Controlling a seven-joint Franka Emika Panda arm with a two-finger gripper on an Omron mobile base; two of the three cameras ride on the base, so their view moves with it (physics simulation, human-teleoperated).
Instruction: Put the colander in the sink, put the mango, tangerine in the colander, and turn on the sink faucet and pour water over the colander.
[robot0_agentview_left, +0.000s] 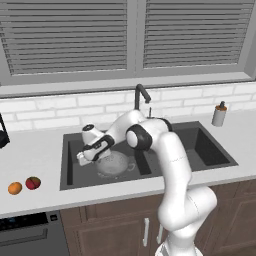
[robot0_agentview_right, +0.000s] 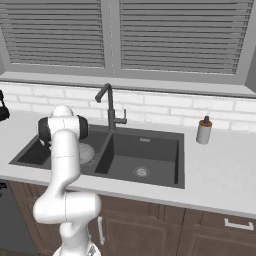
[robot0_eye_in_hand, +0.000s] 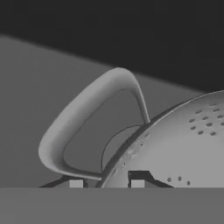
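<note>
The silvery perforated metal colander (robot0_agentview_left: 114, 164) already sits in the left basin of the dark charcoal double sink (robot0_agentview_left: 210, 150), empty. The hand (robot0_eye_in_hand: 106, 183) has its fingers parted narrowly astride the rim by one handle; whether they grip cannot be told. The dark red mango (robot0_agentview_left: 33, 183) and orange tangerine (robot0_agentview_left: 15, 188) wait on the pale counter (robot0_agentview_left: 30, 155); the gooseneck faucet (robot0_agentview_left: 140, 95) is dry.

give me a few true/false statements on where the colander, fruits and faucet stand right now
1. The silvery perforated metal colander sits in the sink's left basin. True.
2. The dark red mango lies inside the colander. False: it rests on the counter left of the dark charcoal double-basin sink.
3. The plain orange tangerine lies beside the mango. True.
4. Water runs from the dark grey gooseneck faucet. False: no stream shows.
5. The pincer is at the colander's rim, by its handle. True.
</note>
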